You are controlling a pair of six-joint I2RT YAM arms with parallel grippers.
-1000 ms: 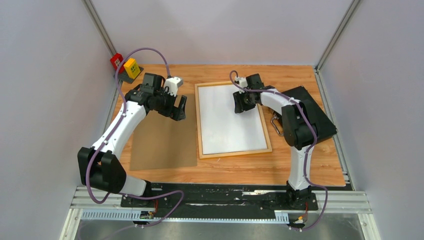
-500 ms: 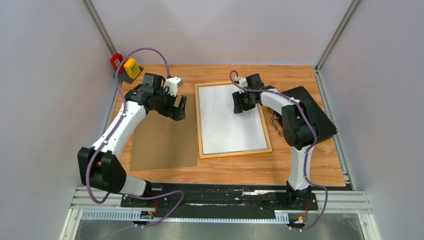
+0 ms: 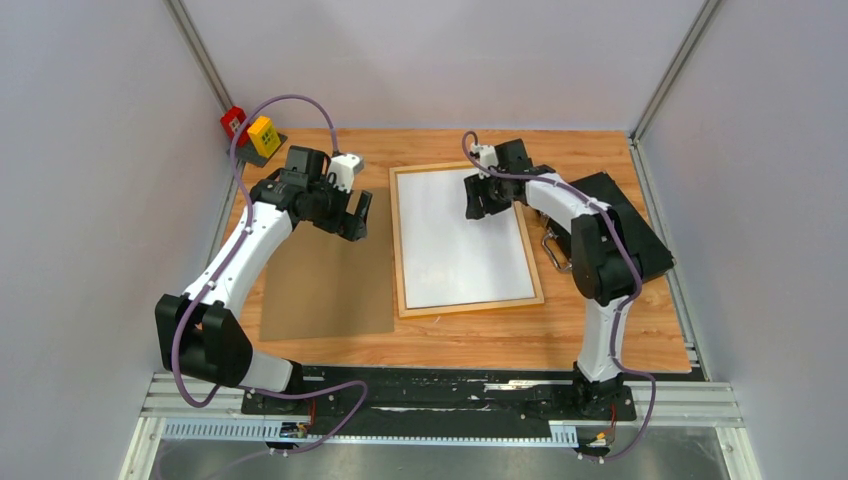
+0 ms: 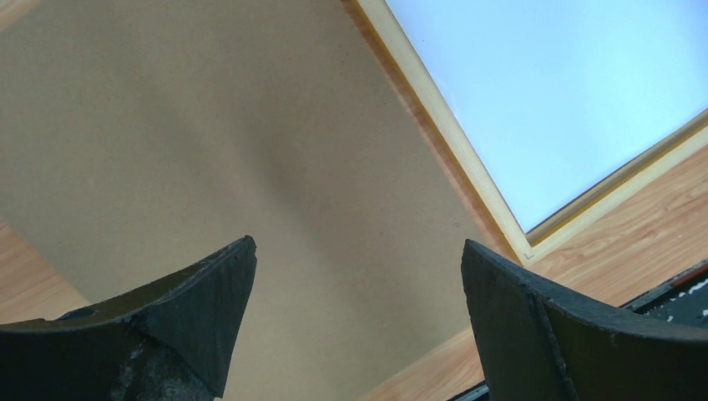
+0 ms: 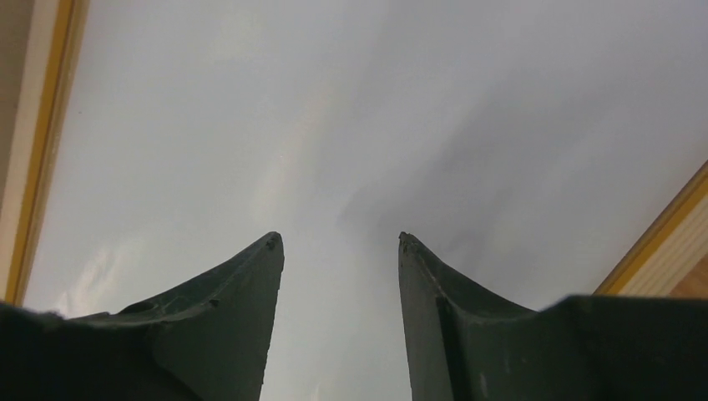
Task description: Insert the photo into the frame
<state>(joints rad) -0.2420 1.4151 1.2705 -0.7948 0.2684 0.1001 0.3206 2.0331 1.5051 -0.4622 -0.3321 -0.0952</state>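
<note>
The frame [image 3: 397, 240] lies flat on the table, its light wood rail around a white sheet, the photo [image 3: 455, 255] with its white back up. My right gripper [image 3: 478, 207] hovers over the photo's far right part, open, nothing between its fingers. In the right wrist view the gripper [image 5: 336, 238] points at the grey-white photo [image 5: 334, 100], with frame rail [image 5: 33, 125] at the left. My left gripper [image 3: 355, 222] stands wide open above the brown hardboard panel [image 3: 325, 280], left of the frame. The left wrist view shows the gripper [image 4: 359, 244] over the panel [image 4: 209, 125], frame corner [image 4: 451, 134] to the right.
A black case [image 3: 630, 230] with a metal handle lies right of the frame, under the right arm. A red and yellow button box [image 3: 250, 130] sits at the far left corner. Walls close in the table on three sides.
My right gripper has opened wider and shifted a little toward the far edge of the photo. The left arm has barely moved.
</note>
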